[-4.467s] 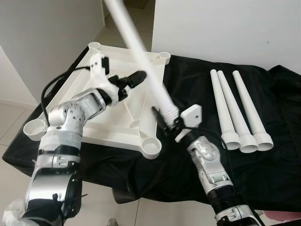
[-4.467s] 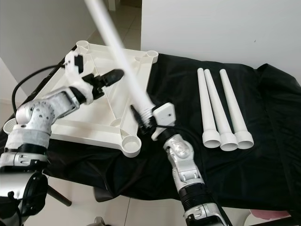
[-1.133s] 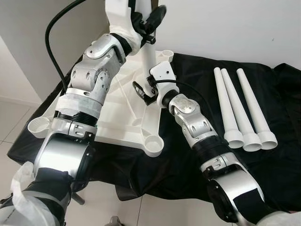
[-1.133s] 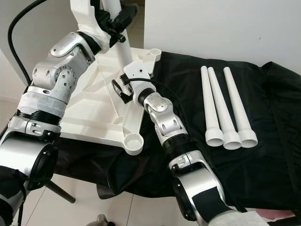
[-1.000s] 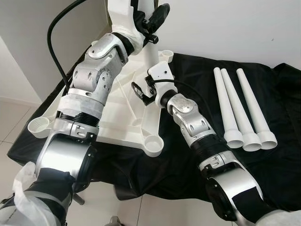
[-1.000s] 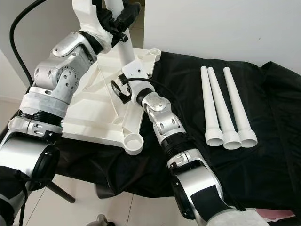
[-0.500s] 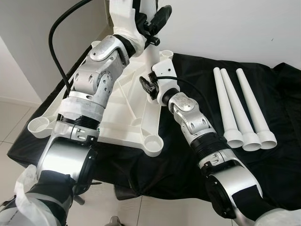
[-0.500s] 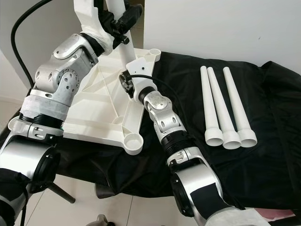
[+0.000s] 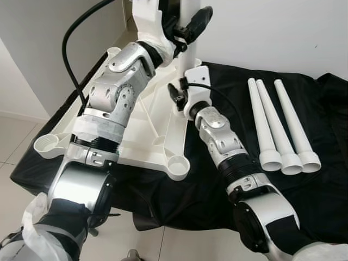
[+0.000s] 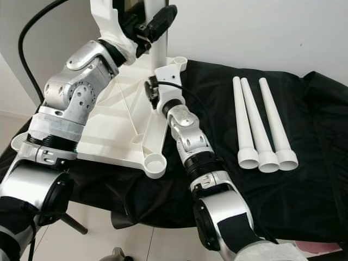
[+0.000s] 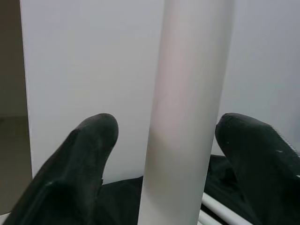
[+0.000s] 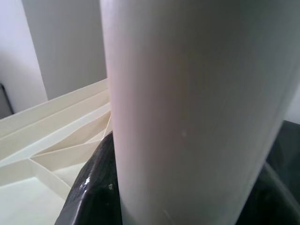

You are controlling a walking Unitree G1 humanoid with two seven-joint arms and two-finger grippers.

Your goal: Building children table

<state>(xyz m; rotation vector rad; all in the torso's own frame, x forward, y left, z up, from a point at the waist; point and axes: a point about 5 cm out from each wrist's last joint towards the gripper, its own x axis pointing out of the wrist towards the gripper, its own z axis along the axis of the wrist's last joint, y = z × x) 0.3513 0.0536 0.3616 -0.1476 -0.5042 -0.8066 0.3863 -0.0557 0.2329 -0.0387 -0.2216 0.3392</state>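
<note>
now the upturned white tabletop lies on the black cloth below both pincers. since a second ago the white leg has stayed upright in the air near its far corner. the right pincer grips its base; the left pincer, higher, stands open around it. three spare legs lie right of them.

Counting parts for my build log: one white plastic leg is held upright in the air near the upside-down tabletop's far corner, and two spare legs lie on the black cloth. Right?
Not quite: three spare white tapered plastic legs lie side by side on the black cloth, not two, as the left eye view shows. The upright white leg is indeed held in the air near the far corner of the upside-down white plastic tabletop.
</note>
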